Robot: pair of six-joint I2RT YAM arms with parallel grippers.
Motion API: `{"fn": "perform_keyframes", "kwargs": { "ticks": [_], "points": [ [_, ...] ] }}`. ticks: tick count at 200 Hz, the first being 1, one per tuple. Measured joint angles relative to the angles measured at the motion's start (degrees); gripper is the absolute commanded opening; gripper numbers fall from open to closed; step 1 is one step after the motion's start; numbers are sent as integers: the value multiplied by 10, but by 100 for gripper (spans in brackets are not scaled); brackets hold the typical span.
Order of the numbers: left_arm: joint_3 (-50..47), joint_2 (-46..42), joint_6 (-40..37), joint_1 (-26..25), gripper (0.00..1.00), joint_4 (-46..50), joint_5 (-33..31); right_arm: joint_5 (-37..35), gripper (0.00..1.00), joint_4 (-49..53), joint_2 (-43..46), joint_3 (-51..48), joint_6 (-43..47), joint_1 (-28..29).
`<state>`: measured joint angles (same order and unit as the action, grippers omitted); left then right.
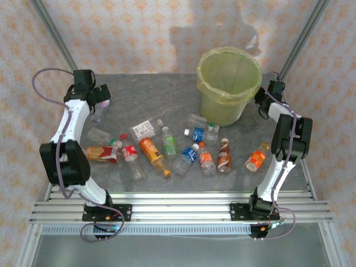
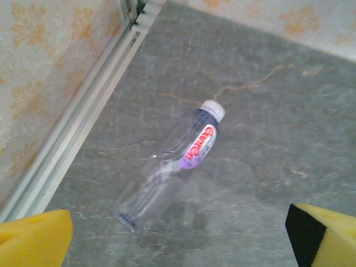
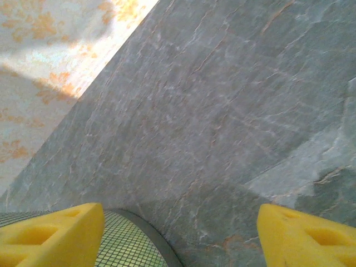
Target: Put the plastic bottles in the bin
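While my left fingers (image 1: 102,102) hang spread wide over the far left corner of the desk (image 1: 161,94), a clear bottle (image 2: 177,161) with a white cap and a purple and red label lies on its side below them, not touched. My right fingers (image 1: 261,105) are spread apart too, with nothing between them, just beside the right side of the bin (image 1: 222,108). That bin stands upright at the far end, lined with a yellow-green bag (image 1: 229,55). Most of the plastic bottles (image 1: 167,149) lie in a messy bunch on the middle of the desk, outside the bin.
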<state>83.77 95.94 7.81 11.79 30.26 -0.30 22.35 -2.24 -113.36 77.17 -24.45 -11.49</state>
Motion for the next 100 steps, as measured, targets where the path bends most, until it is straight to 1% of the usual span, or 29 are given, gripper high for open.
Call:
{"fn": "perform_keyframes", "kwargs": {
  "ticks": [38, 63, 100],
  "points": [
    [53, 80, -46, 29, 100, 70, 0, 0, 73, 0, 0, 0, 0, 17],
    [79, 114, -69, 48, 100, 101, 16, 0, 73, -1, 0, -1, -1, 26],
    [127, 160, -110, 54, 100, 137, 36, -1, 73, -6, 0, -5, -6, 40]
  ]
}}
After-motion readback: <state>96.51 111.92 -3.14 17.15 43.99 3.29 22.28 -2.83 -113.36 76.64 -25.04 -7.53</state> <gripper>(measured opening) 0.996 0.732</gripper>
